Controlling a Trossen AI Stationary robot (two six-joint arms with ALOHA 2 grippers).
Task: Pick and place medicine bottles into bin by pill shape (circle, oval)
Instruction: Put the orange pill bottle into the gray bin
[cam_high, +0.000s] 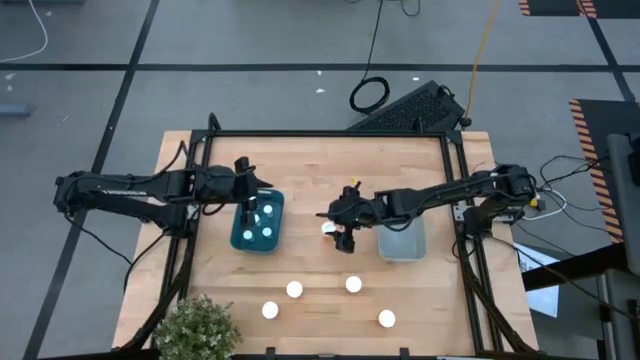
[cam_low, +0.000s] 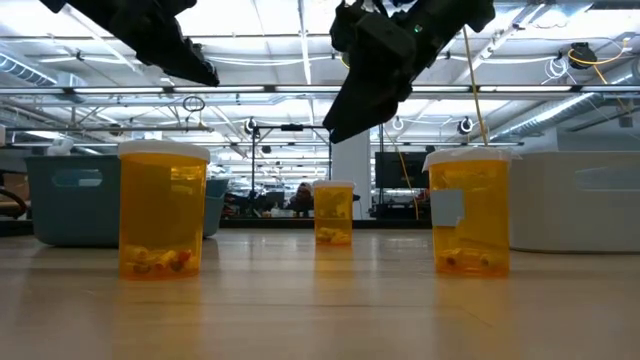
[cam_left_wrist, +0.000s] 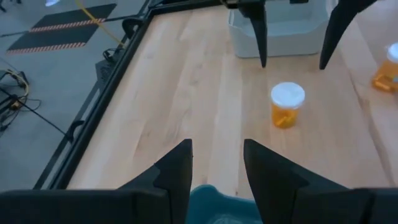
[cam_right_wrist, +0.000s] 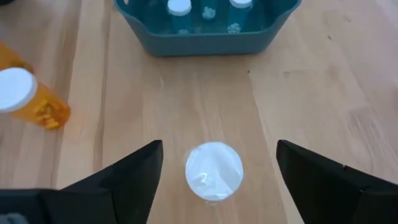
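1. My right gripper (cam_right_wrist: 214, 177) hangs wide open, empty, straddling a white-capped bottle (cam_right_wrist: 214, 172) between the teal bin (cam_high: 257, 222) and clear bin (cam_high: 402, 243), positioned to grasp it.
2. My left gripper (cam_left_wrist: 216, 163) waits over the teal bin, fingers parted, empty.

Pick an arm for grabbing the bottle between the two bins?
Right. The right gripper hangs open directly above that bottle, fingers on either side of its white cap. The left gripper is over the teal bin, farther from it.
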